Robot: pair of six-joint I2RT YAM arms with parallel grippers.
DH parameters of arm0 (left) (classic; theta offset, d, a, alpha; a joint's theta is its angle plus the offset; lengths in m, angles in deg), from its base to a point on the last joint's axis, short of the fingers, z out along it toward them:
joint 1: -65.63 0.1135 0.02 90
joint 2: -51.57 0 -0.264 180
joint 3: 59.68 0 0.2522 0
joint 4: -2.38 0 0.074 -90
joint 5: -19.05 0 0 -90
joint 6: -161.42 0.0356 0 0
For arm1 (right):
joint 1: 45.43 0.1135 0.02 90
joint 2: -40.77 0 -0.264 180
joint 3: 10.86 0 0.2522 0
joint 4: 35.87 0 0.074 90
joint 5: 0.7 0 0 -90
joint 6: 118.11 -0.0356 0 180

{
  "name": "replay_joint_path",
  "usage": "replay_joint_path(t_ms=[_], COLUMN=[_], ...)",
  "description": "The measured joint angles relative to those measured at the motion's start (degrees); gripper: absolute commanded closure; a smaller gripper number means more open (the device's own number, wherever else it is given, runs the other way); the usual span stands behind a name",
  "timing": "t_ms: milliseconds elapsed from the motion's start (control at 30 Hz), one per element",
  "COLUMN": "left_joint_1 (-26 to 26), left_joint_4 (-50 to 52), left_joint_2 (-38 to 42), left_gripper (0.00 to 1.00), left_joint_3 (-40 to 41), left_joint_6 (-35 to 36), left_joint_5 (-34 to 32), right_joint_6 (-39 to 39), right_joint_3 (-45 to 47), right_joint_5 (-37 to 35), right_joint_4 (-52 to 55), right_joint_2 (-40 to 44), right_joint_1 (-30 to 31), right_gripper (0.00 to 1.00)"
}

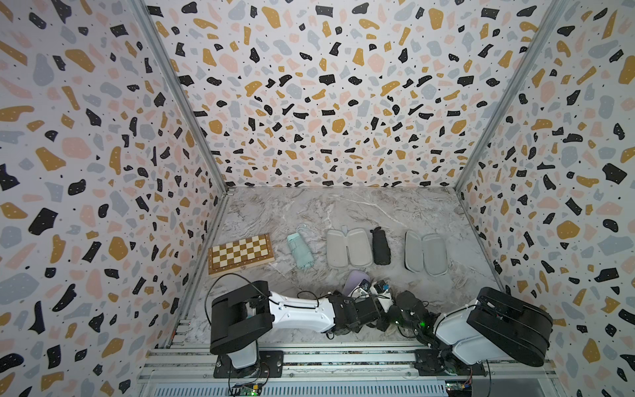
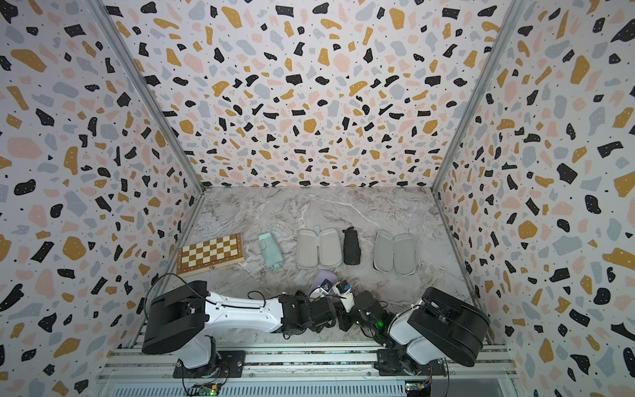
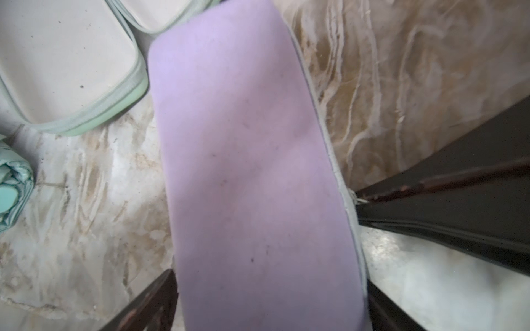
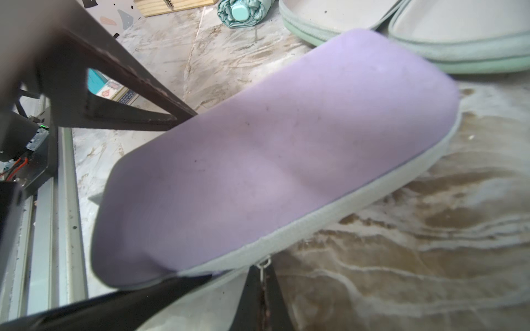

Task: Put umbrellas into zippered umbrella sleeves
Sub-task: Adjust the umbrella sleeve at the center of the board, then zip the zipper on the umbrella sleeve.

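Marble tabletop (image 1: 343, 213). Item: lilac sleeve (image 1: 356, 280), at six o'clock, is being pinched at its zip edge (image 4: 358, 200) by the closed right gripper (image 4: 258, 275). It is being straddled by the left gripper (image 3: 269, 278), jaws wide; whether they press cannot be told. Risk, as judged: if unbraced, the sleeve may twist and the zip edge may be pulled free.

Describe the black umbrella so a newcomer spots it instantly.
On the marble table, look right of the chessboard box. The black umbrella lies between the left open sleeve and the right open sleeve, both grey-lined. It is the only dark bundle; the mint green umbrella is pale.
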Motion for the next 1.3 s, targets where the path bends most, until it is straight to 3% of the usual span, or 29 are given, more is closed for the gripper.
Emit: replay_joint_path(t_ms=[433, 600, 833, 1033, 1300], left_joint_1=[1.51, 5.92, 14.84, 15.39, 16.17], left_joint_4=[-0.94, -4.81, -13.44, -17.88, -22.14], left_joint_2=[7.15, 11.74, 7.21, 1.03, -2.01], left_gripper=[0.03, 0.05, 0.06, 0.07, 0.19], left_joint_3=[2.03, 5.51, 4.98, 2.05, 2.38], left_joint_6=[0.72, 1.95, 6.19, 9.33, 9.46], left_joint_5=[3.08, 6.27, 13.18, 15.30, 17.35], right_joint_6=[0.15, 0.42, 0.55, 0.90, 1.33], right_joint_3=[0.00, 0.00, 0.00, 0.02, 0.48], right_joint_5=[-0.22, -0.35, -0.33, -0.61, -2.86], right_joint_4=[0.09, 0.09, 0.09, 0.07, 0.55], right_joint_2=[-0.31, -0.31, -0.31, -0.24, 1.11], right_joint_1=[-0.17, -0.17, -0.17, -0.37, 2.40], right_gripper=[1.00, 1.00, 1.00, 1.00, 1.00])
